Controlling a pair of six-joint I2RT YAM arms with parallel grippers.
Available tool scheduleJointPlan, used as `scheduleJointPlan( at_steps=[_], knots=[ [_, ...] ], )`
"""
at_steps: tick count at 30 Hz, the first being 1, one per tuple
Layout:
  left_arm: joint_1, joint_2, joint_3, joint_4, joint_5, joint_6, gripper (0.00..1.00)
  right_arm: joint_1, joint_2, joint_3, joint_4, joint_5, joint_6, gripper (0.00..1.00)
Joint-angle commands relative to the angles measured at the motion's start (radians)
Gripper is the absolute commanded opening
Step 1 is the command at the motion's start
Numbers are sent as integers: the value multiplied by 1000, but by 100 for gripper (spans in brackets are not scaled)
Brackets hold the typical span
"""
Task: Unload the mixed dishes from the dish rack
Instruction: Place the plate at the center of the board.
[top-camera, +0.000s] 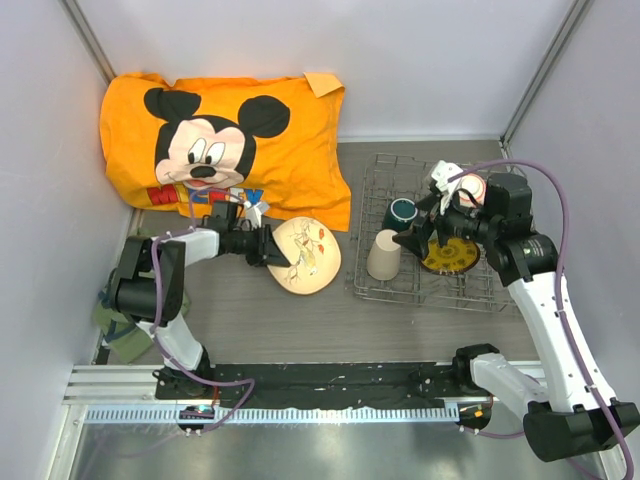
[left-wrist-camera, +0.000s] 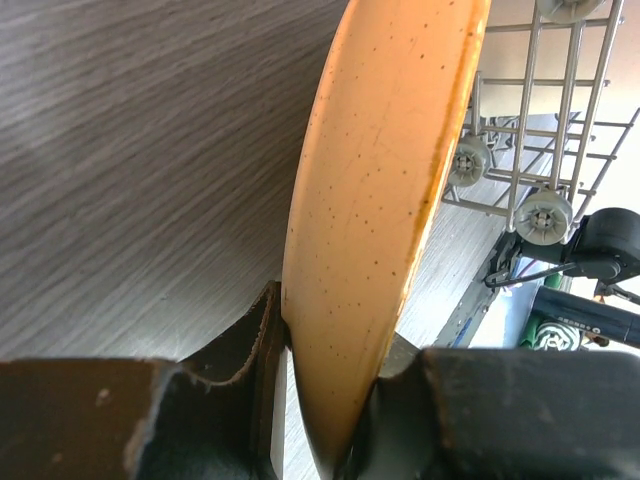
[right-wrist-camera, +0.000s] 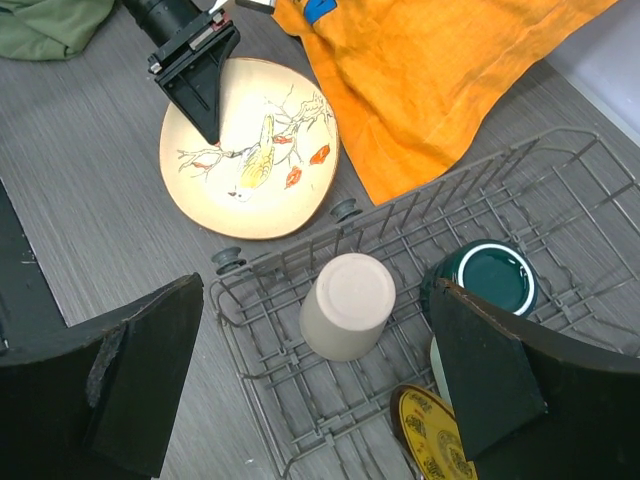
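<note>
My left gripper (top-camera: 280, 255) is shut on the left rim of the cream floral plate (top-camera: 310, 258), which lies left of the dish rack (top-camera: 385, 290), low at the table. The left wrist view shows the plate's edge (left-wrist-camera: 380, 200) pinched between my fingers. My right gripper (top-camera: 420, 238) is open above the rack. In its wrist view the upturned beige cup (right-wrist-camera: 347, 300) sits between the open fingers (right-wrist-camera: 140, 370), the dark teal mug (right-wrist-camera: 490, 280) beside it, and the yellow plate with dark pattern (right-wrist-camera: 430, 435) stands in the tines. A small reddish bowl (top-camera: 470, 187) shows behind the arm.
An orange Mickey Mouse pillow (top-camera: 225, 140) lies at the back left, close to the floral plate and the rack. A green cloth (top-camera: 120, 325) lies by the left arm's base. White walls enclose the table on three sides.
</note>
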Motion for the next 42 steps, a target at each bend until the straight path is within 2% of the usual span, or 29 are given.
scheduleJointPlan(
  at_steps=[1, 4, 5, 8, 12, 25, 30, 42],
  knots=[
    [-2, 4, 63, 69, 106, -13, 0, 4, -25, -28, 9, 25, -41, 100],
    [0, 26, 80, 47, 106, -4, 5, 5, -32, -51, 7, 41, -52, 99],
    [-2, 30, 82, 34, 99, 1, 15, 5, -35, -58, 7, 47, -55, 99],
    [-2, 46, 92, 3, 84, 24, 28, 4, -49, -86, 9, 76, -72, 99],
    [-2, 56, 102, -16, 60, 41, 40, 5, -72, -115, 1, 104, -93, 100],
    [0, 58, 126, -104, -48, 117, 52, 4, -106, -141, -31, 191, -158, 99],
    [0, 27, 129, -138, -112, 142, 63, 5, -118, -138, -47, 248, -188, 99],
    [0, -13, 148, -210, -292, 180, 73, 5, -86, -106, -47, 519, -274, 99]
  ],
)
